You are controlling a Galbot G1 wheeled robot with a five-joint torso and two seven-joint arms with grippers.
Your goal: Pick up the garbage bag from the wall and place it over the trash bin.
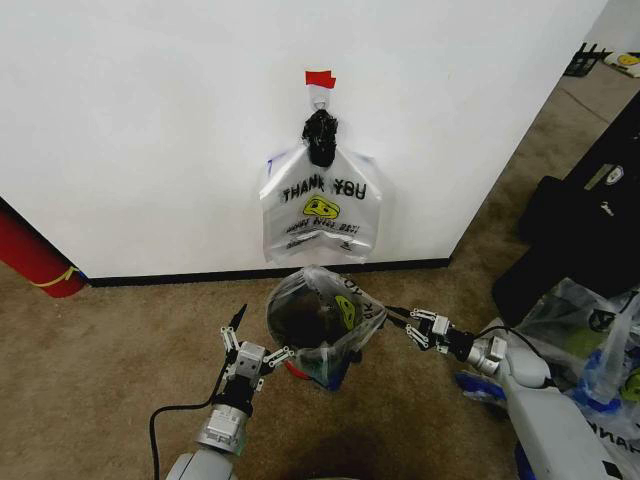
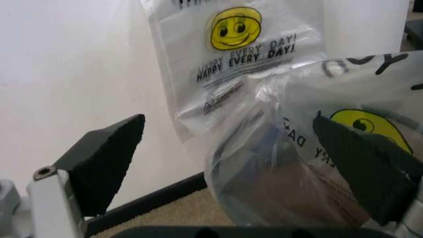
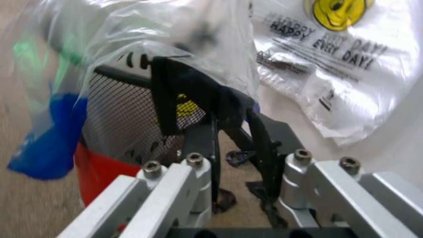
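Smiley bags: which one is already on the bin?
The crumpled bag draped over the black bin, between both grippers; the other bag hangs flat on the wall.

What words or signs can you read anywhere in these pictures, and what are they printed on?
"THANK YOU": bag hanging on the wall, above a yellow smiley face.
"HAPPY EVERY DAY!", printed twice: same bag, under the smiley.
Small print and a triangle symbol lower down: too small to read.
Lettering on the bag over the bin: crumpled, only partly readable.
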